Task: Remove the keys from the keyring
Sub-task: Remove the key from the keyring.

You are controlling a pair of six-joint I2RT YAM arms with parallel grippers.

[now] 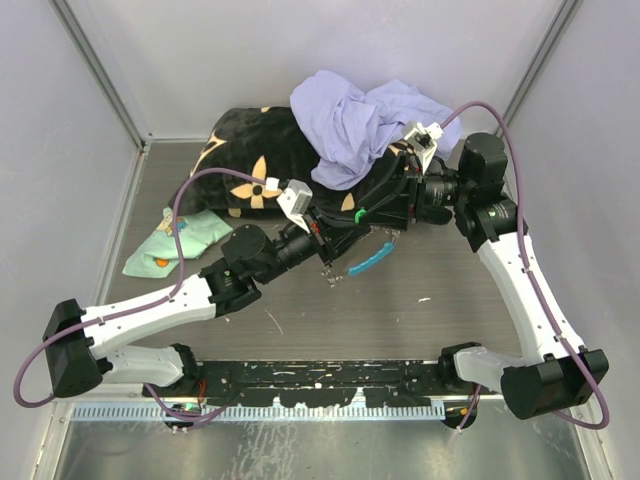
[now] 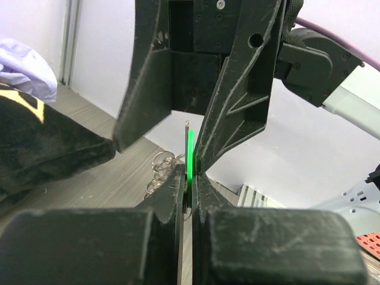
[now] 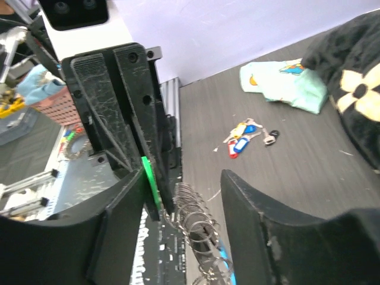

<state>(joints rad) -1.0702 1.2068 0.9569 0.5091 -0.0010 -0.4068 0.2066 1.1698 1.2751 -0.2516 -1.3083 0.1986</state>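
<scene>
lighting is even, diffuse and bright, with soft shadows under the arms on the worktop (image 1: 420,310). wrist views render near pincer fingers (image 2: 89,243) blurred; overhead view stays sharp, without glare.

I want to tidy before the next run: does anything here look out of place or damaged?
Nothing looks damaged. Only clutter stands out: a lilac cloth is heaped on the black flowered cushion at the back, a mint cloth lies crumpled on the left, and several loose keys lie in a small pile on the table.
</scene>
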